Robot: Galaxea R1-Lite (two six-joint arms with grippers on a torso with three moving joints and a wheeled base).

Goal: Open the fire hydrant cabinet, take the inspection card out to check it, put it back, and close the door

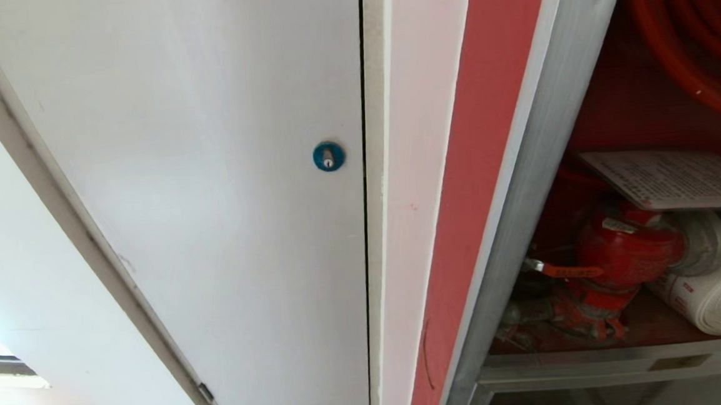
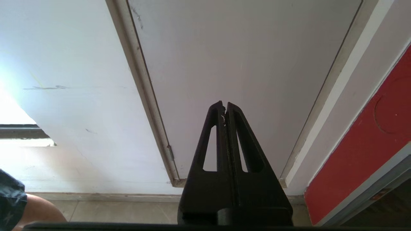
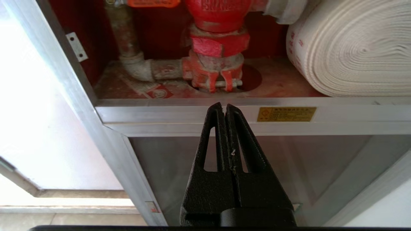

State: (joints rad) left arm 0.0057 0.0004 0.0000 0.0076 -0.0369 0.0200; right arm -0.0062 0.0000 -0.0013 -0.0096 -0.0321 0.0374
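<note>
Right wrist view shows the right gripper [image 3: 224, 107] pinched shut on nothing, parked before the silver frame of the fire hydrant cabinet [image 3: 199, 110], red valve [image 3: 218, 41] at twelve o'clock, white rolled hose [image 3: 350, 48] at two. The left gripper [image 2: 224, 106], likewise closed and empty, faces the plain white panel [image 2: 244, 64]. From the head camera the inspection card [image 1: 672, 177] lies flat above the valve, at three o'clock. Likely light, thin and bendy, it should be nipped at its free near edge.

Building corridor, recessed fire hydrant cabinet [image 1: 495, 156] in a white wall, locked service panel [image 1: 208, 174], tiled floor [image 2: 112, 211]
</note>
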